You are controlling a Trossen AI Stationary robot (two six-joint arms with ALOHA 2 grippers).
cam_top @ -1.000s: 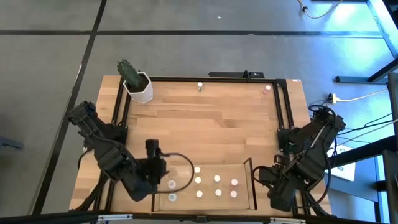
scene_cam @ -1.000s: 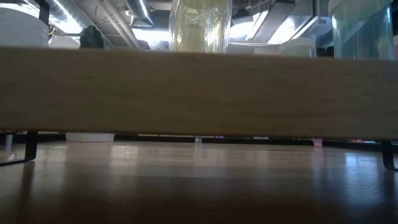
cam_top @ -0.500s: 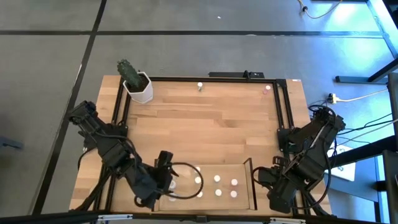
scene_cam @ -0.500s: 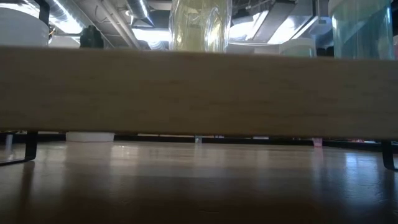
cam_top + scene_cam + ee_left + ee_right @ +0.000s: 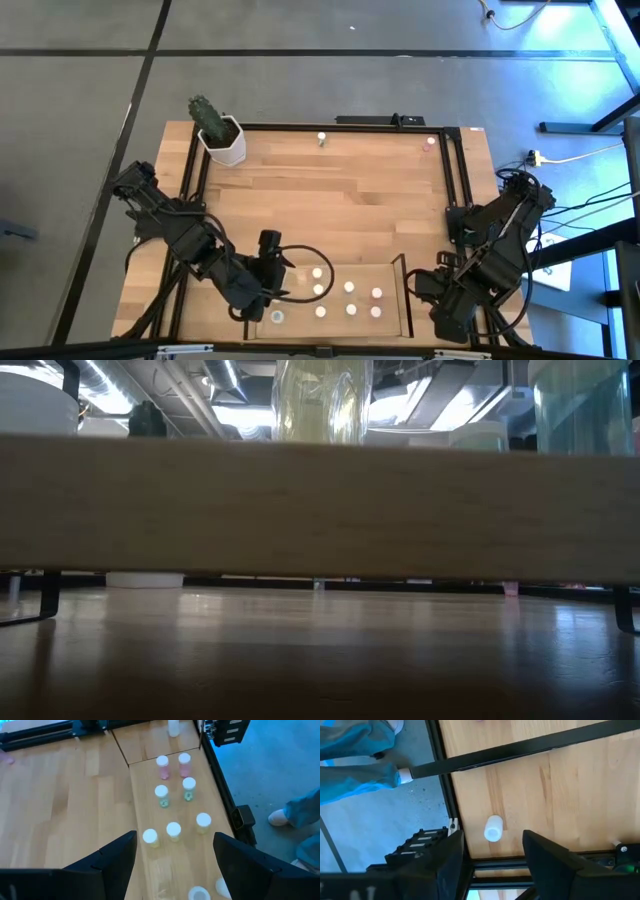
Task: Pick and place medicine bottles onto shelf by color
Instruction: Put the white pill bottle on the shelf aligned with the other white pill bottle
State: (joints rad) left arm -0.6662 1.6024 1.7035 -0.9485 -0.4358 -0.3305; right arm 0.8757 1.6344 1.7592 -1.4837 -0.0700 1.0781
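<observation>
The shelf (image 5: 394, 268) is a shallow tray at the table's near edge. Several medicine bottles stand in it: pink ones (image 5: 162, 766), white ones with green (image 5: 161, 796) and cream ones (image 5: 173, 830). My left gripper (image 5: 268, 285) (image 5: 175, 870) hovers open above the shelf's left end, clear of the bottles. Two more bottles stand at the far edge, a white one (image 5: 322, 138) and a pink one (image 5: 430, 143). My right gripper (image 5: 492, 865) hangs open at the table's near right, above a white bottle (image 5: 493, 828) standing on the wood.
A white pot with a cactus (image 5: 222, 140) stands at the far left corner. A black metal frame (image 5: 340, 126) runs around the tabletop. A person's blue clothing (image 5: 355, 760) and shoe (image 5: 280, 816) show beside the table's near edge.
My left gripper has swung toward the table's right edge, coming over the shelf's left end, and its wrist has turned. It has stayed open. The bottles have not moved.
</observation>
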